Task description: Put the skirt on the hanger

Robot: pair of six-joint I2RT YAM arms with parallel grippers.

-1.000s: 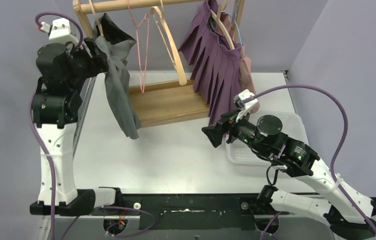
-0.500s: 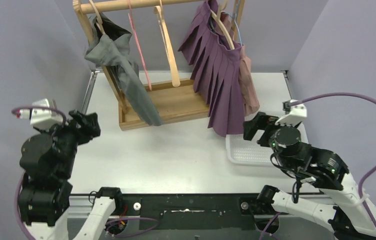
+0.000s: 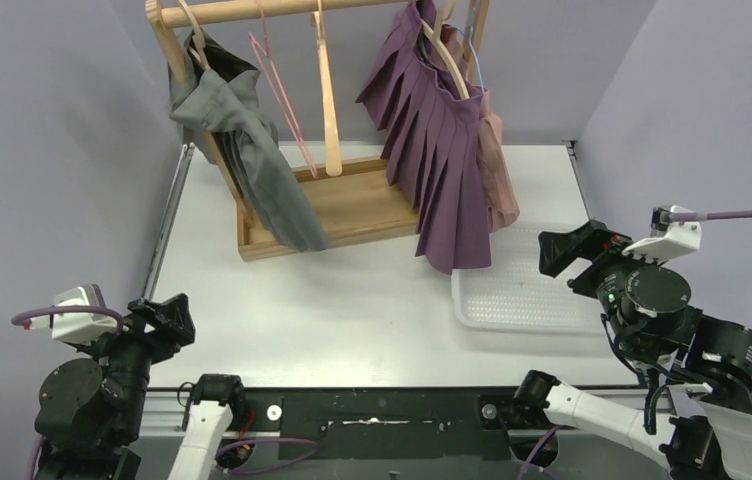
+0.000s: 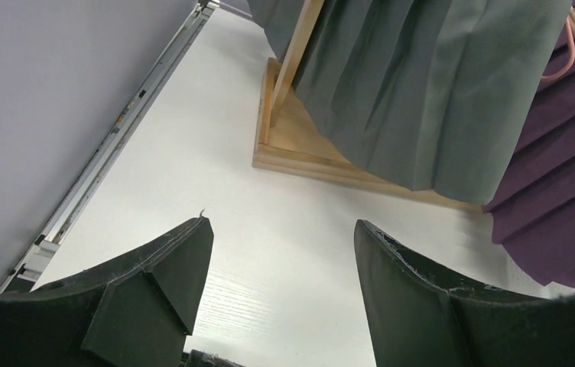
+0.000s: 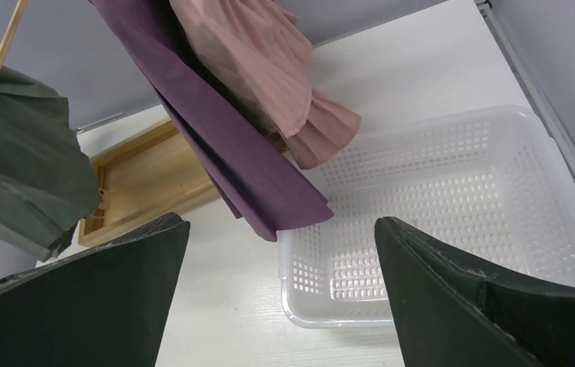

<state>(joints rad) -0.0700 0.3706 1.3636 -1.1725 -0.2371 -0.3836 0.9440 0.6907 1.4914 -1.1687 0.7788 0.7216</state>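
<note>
Your left gripper and right gripper gape empty; grey pleated skirt hangs upper left, purple pleated skirt centre.

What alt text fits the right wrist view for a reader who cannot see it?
The right gripper, open and holding nothing, looks down on a white mesh basket on the table. A purple skirt and a pink skirt hang behind it; a grey skirt and the wooden rack base are at frame left.
</note>
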